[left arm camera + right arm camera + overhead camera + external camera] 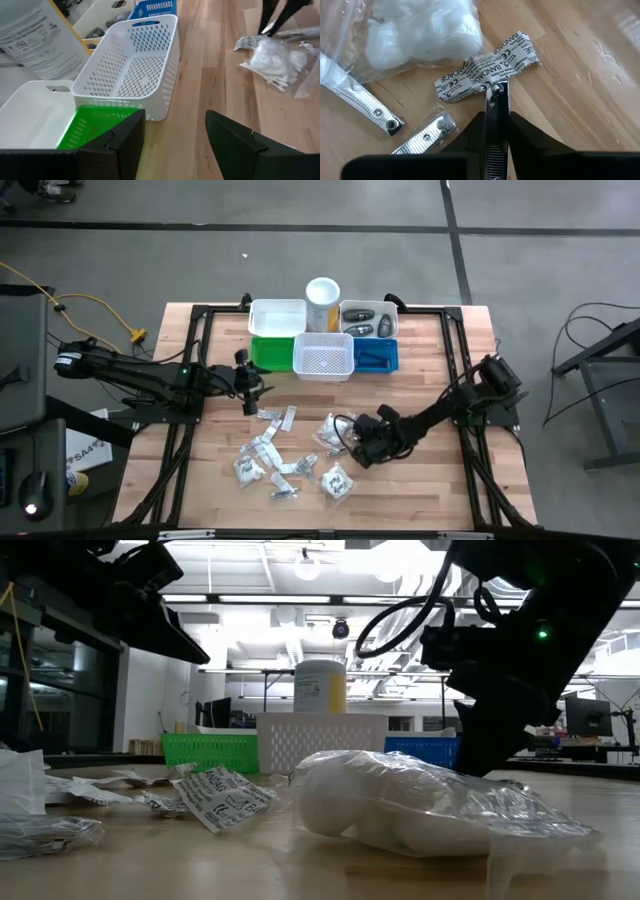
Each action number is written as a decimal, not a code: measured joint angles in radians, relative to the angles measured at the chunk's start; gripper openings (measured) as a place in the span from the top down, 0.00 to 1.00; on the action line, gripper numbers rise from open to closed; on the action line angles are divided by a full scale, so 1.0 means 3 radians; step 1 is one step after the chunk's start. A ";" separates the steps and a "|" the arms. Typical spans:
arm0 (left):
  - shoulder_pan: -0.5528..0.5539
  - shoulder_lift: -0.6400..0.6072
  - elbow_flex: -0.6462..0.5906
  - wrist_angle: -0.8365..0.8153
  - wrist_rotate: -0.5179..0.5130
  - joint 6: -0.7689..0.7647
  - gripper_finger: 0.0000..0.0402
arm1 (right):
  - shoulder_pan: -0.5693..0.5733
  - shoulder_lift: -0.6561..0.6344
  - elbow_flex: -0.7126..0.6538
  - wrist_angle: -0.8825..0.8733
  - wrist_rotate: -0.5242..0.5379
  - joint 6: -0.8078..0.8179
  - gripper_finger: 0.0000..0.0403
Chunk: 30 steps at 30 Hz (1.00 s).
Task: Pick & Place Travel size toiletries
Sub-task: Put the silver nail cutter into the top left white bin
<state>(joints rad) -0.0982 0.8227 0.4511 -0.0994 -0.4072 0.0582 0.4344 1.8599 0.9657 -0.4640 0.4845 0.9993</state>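
Toiletries lie scattered on the near half of the table (420, 480): clear crinkly packets (338, 480), printed bandage wrappers (487, 75), a bag of cotton balls (415, 30) and wrapped nail clippers (365, 107). My right gripper (358, 448) is low among them, shut on a bare silver nail clipper (496, 115). My left gripper (175, 125) hangs open and empty over the table, just near of the green bin (87, 132) and the white perforated bin (135, 65). Dark oval pieces (362, 315) sit in the far right bin. My right gripper pinches the silver nail clipper between its two fingers (470, 132), which lie along its sides. The clipper's riveted end (496, 90) sticks out ahead of the fingertips, over a bandage wrapper. Whether it is lifted clear, I cannot tell.
Bins stand in two rows at the far middle of the table: white (277, 318), green (270, 352), white perforated (323, 357), blue (377, 355). A tall white-and-yellow cylinder (322, 298) stands among them. Bare wood shows to the right of the pile (440, 470).
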 joint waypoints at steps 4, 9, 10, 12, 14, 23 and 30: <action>0.0000 0.0000 0.0000 -0.0015 0.0002 0.0000 0.49 | -0.0019 -0.0042 -0.0005 0.0028 -0.0091 0.0001 0.89; 0.0000 0.0000 0.0000 -0.0029 0.0002 -0.0009 0.49 | -0.0037 -0.0212 -0.0029 -0.0072 -0.0208 -0.0002 0.89; 0.0000 0.0000 0.0000 -0.0029 0.0002 -0.0009 0.49 | -0.0042 -0.0254 -0.0029 -0.0091 -0.0218 -0.0004 0.89; 0.0000 0.0000 0.0000 -0.0029 0.0002 -0.0021 0.49 | -0.0042 -0.0372 -0.0025 -0.0123 -0.0218 -0.0005 0.89; 0.0000 0.0000 0.0000 -0.0028 0.0041 -0.0034 0.49 | -0.0040 -0.0453 -0.0022 -0.0172 -0.0207 0.0006 0.89; 0.0000 0.0000 0.0000 -0.0026 0.0129 -0.0036 0.49 | -0.0032 -0.0549 -0.0020 -0.0334 -0.0196 0.0000 0.89; 0.0000 0.0000 0.0000 -0.0026 0.0132 -0.0037 0.49 | -0.0032 -0.0559 -0.0019 -0.0382 -0.0246 0.0006 0.89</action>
<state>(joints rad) -0.0982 0.8227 0.4511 -0.1074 -0.3676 0.0471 0.4248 1.6920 0.9600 -0.5785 0.4108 1.0012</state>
